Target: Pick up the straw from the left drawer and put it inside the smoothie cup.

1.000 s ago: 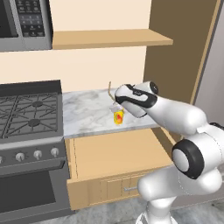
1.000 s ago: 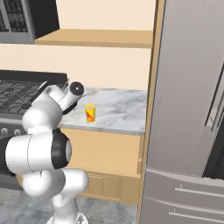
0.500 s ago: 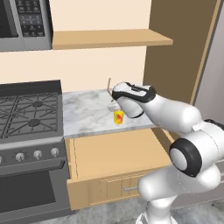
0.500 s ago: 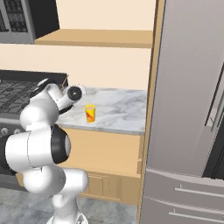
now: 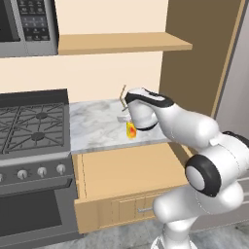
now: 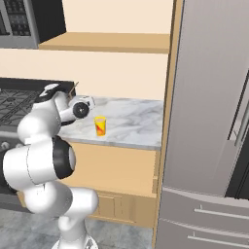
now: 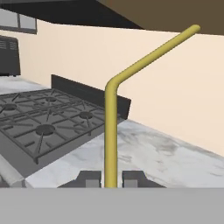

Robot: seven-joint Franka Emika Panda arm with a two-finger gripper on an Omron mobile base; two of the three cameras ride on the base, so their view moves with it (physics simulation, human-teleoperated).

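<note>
The big grey fridge [image 6: 214,121] stands at the right end of the run, past a tall wooden side panel. Next down in size, the gas stove [image 5: 31,127] takes the left end, its black grates level with the bench. Between them is the marble bench [image 5: 97,127], with a wooden shelf [image 5: 121,44] on the wall above it.

Under the bench's front edge the left drawer [image 5: 121,170] is pulled well out, and its light-wood bottom shows.

The white arm bends in over the drawer, with its hand above the bench near the front edge.

The smoothie cup [image 6: 99,126] stands upright on the bench close to that front edge, roughly midway along it, just beside the hand on the side away from the stove.

The gripper [image 7: 110,179] has its two dark tips pressed against the straw [image 7: 111,131], one on each side of the stem. The straw rises upright from between them, then bends off at a slant at its upper end, held up in the air above the bench.
</note>
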